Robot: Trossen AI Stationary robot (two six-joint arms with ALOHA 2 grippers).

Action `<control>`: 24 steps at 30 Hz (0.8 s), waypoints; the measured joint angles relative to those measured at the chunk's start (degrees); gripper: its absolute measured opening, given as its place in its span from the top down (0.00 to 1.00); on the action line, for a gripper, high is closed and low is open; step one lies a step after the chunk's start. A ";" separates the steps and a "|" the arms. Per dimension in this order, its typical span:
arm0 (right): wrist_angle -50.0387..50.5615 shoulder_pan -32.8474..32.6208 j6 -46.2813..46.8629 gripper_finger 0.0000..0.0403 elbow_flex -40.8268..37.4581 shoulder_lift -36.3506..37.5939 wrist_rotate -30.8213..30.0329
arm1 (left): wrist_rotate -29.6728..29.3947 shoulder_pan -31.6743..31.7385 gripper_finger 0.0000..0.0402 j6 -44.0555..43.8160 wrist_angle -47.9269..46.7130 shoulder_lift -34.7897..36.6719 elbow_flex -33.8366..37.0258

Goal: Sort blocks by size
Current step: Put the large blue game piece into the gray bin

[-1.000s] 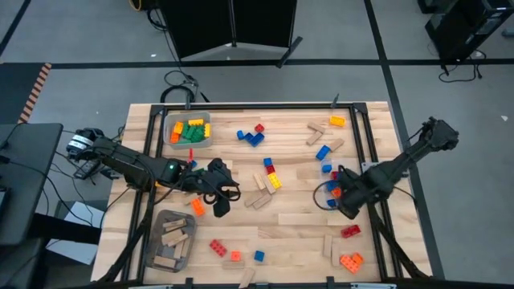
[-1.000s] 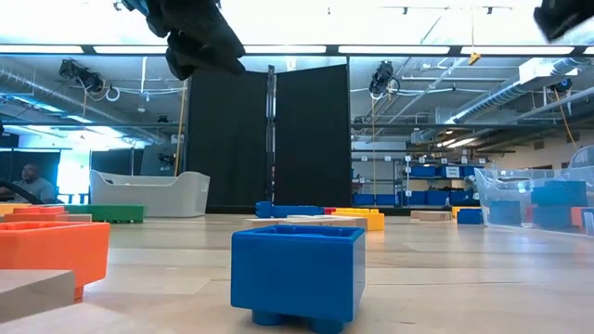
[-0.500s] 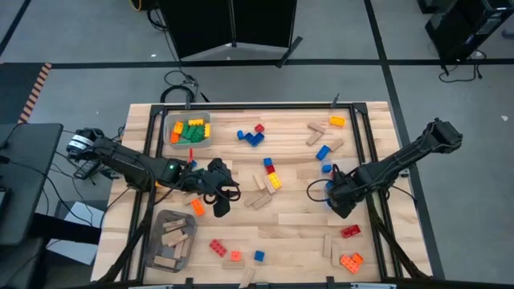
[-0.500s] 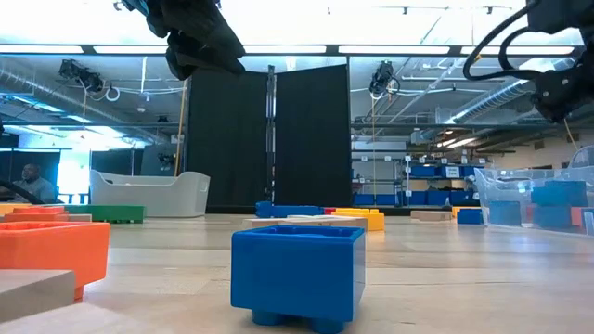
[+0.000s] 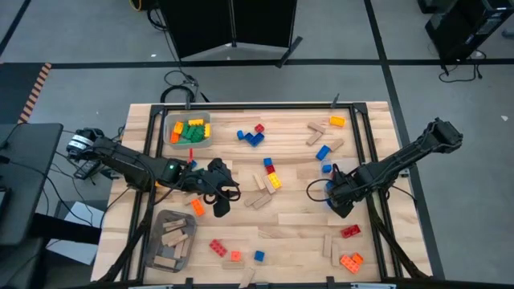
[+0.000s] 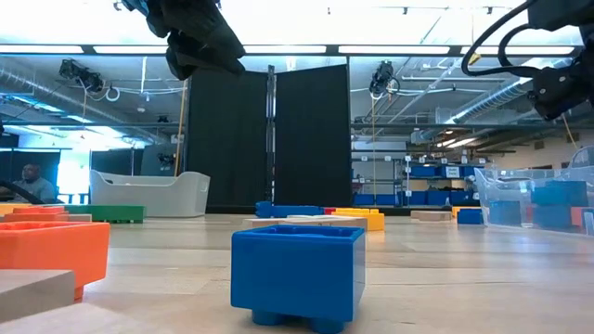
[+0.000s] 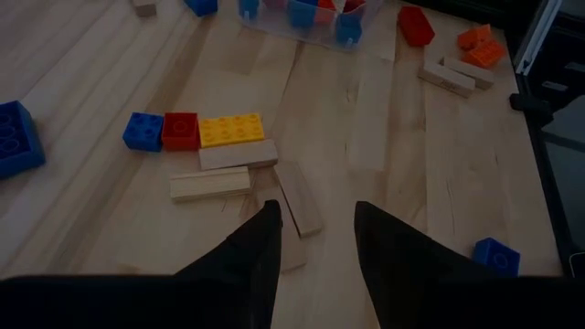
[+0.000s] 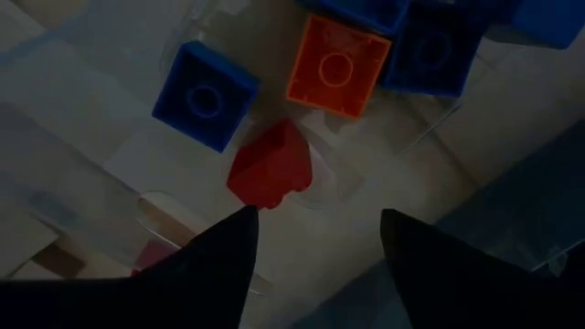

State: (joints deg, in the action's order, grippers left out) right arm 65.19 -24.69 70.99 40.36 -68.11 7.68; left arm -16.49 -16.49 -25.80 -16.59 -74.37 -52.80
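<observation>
While the right hand [image 8: 315, 242] is hanging over a clear bin [image 5: 320, 193] at the right side of the desk [image 5: 289, 221], its fingers are standing apart with nothing between them, and a small red block [image 8: 270, 166] is lying loose just beyond the tips, beside a blue block [image 8: 205, 94] and an orange block [image 8: 339, 64] inside the bin. The left hand [image 7: 313, 233] is waiting over the desk's left-middle, fingers narrowly parted and empty, above a cluster of tan wooden pieces [image 7: 212, 184] and a yellow block [image 7: 231, 129] that is touching a red one. Other blocks are lying scattered across the desk, with more gathered in a bin at the back left [image 5: 188, 132] and wooden pieces in a grey bin at the front left [image 5: 170, 239]. Judging by their look, these bricks are handling as light, rigid and smooth-sided, so they are likely slipping if pinched at the corners; gripping squarely across two flat opposite sides, below the studs, is looking safest
</observation>
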 joint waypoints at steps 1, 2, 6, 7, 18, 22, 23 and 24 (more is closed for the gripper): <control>0.06 0.00 0.47 0.40 0.00 0.35 -0.02 | 0.00 0.00 0.63 0.00 0.02 0.00 0.00; 0.17 0.00 0.92 0.40 0.00 0.79 -0.25 | 0.00 0.00 0.63 0.00 0.16 0.00 0.00; 0.19 0.02 2.69 0.43 0.02 3.71 -1.08 | -0.02 0.00 0.63 0.00 1.10 0.00 0.00; 0.18 0.05 2.95 0.44 0.02 4.67 -1.40 | -0.02 0.00 0.63 0.00 1.28 0.00 0.00; 0.02 3.75 -0.61 0.45 0.02 15.49 -7.85 | -0.03 0.00 0.63 0.00 5.17 0.00 0.00; 0.01 5.22 -4.88 0.45 0.04 17.63 -9.70 | -0.04 0.00 0.63 0.01 8.74 0.00 0.00; 0.00 5.55 -5.84 0.45 0.04 17.90 -9.80 | -0.04 0.00 0.63 0.00 9.67 0.00 0.00; 0.02 5.83 -6.84 0.45 0.04 18.13 -9.81 | -0.04 0.00 0.63 -0.01 10.62 0.00 0.00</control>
State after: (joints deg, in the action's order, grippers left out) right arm 65.21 -18.86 64.16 40.40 -49.98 -2.13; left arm -16.53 -16.49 -25.81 -5.97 -74.37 -52.80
